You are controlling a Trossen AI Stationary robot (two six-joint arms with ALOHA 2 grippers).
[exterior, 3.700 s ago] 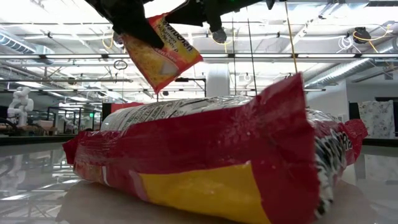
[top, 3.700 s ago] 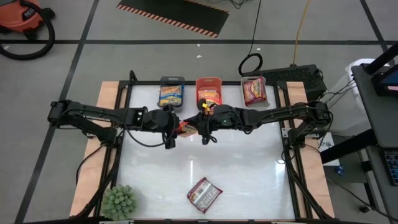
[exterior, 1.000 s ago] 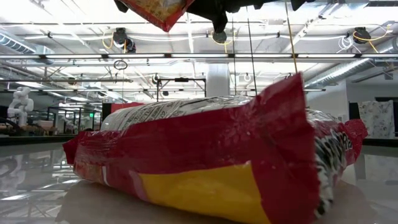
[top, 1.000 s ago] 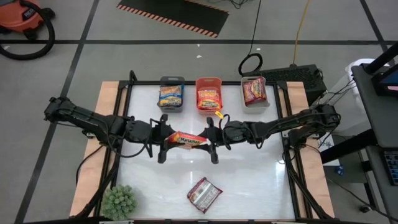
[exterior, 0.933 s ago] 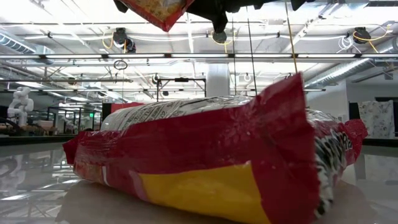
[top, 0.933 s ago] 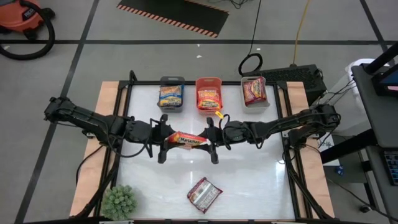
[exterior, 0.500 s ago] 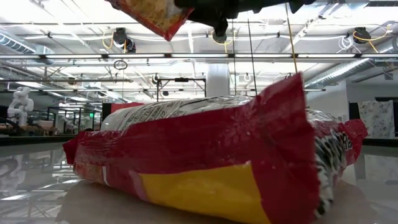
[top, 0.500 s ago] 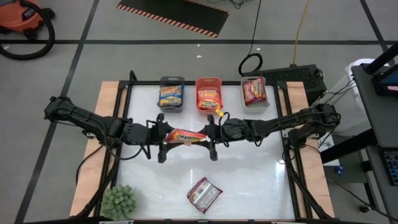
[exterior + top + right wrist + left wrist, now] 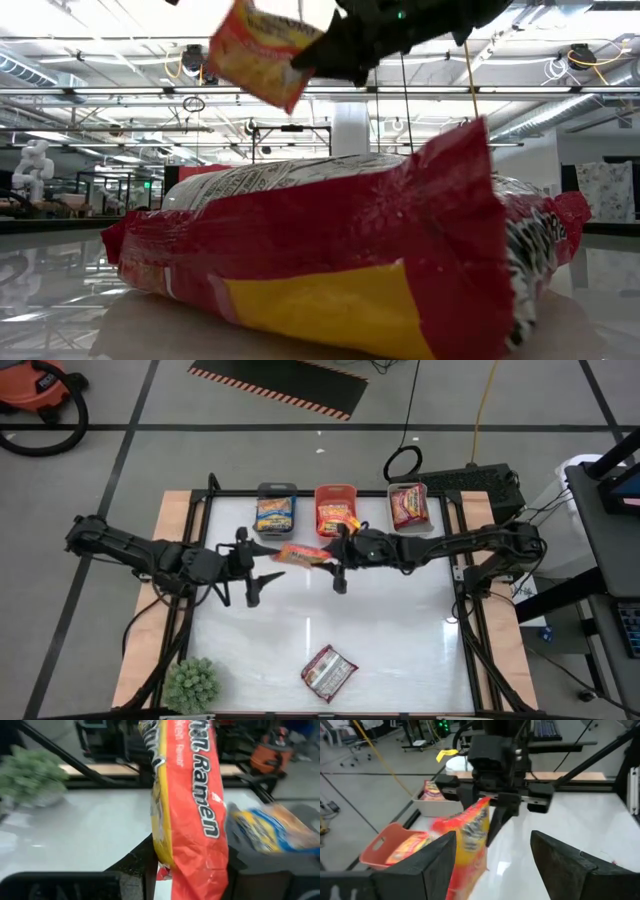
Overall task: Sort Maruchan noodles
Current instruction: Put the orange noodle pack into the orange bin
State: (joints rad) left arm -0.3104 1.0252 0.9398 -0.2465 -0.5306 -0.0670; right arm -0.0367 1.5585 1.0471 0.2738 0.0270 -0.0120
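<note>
— What's nearest, and what step are you on?

— A red-silver packet [image 9: 329, 672] is lying alone on the white table [image 9: 400, 630], near its front edge, waiting its turn. I'm carrying an orange packet [image 9: 301, 555] above the table toward the far row of bins.

— Who's gripping it?

— My right gripper [image 9: 334, 559] is pinching one end of it, fingers closed on the wrapper. My left gripper [image 9: 251, 566] is hanging just beside it, fingers spread wide, touching nothing.

— And next?

— I'm judging it belongs in the orange bin [image 9: 336, 510], between the grey bin with blue-yellow packets [image 9: 276, 511] and the grey bin with red ones [image 9: 408, 506], so I need to lift over its rim, then let go
</note>
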